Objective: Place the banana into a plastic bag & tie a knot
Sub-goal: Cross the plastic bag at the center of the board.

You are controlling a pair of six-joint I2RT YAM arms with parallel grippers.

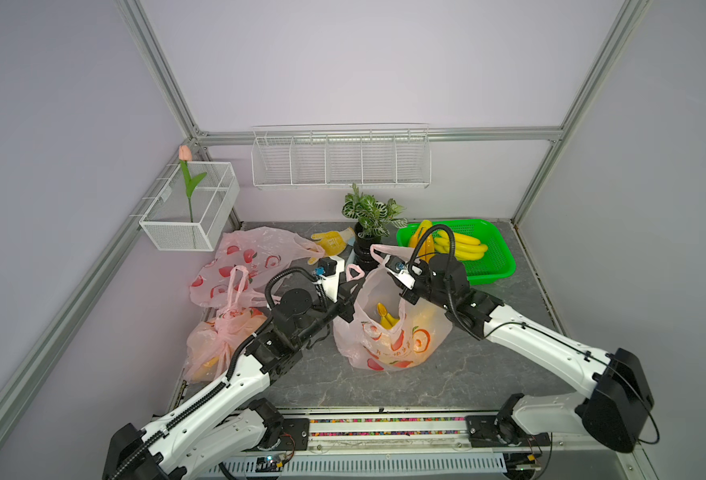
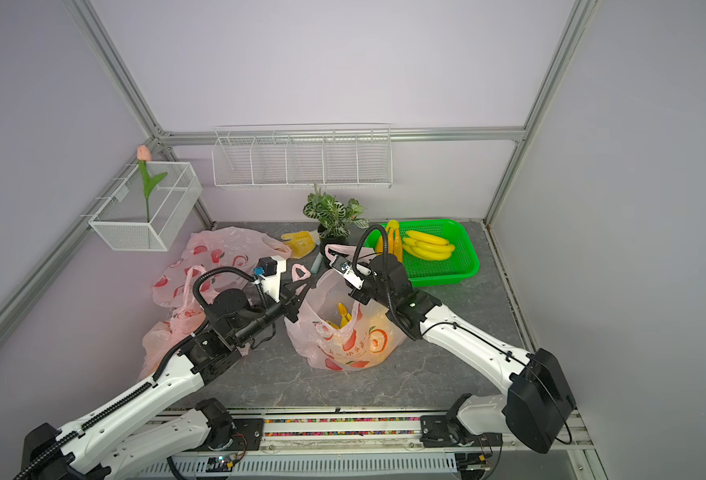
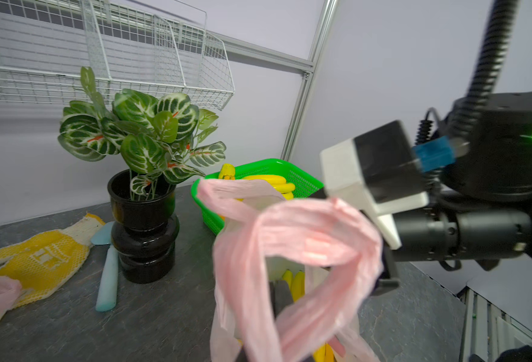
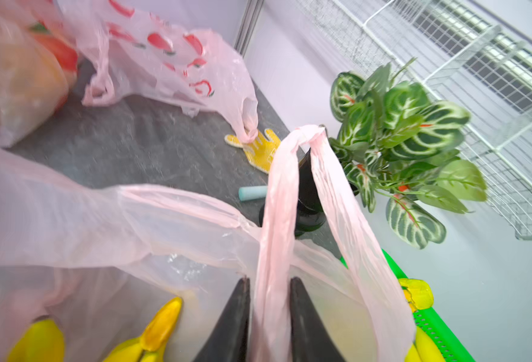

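A pink plastic bag printed with fruit stands open mid-table, and a yellow banana lies inside it. My left gripper is shut on the bag's left handle, whose loop sticks up past the jaws and hides most of them in the left wrist view. My right gripper is closing on one strap of the right handle. Both dark fingers stand on either side of the strap.
A green basket with several bananas sits at the back right. A potted plant stands just behind the bag, with a yellow glove and a teal stick beside it. A flat pink bag and a knotted full bag lie at the left.
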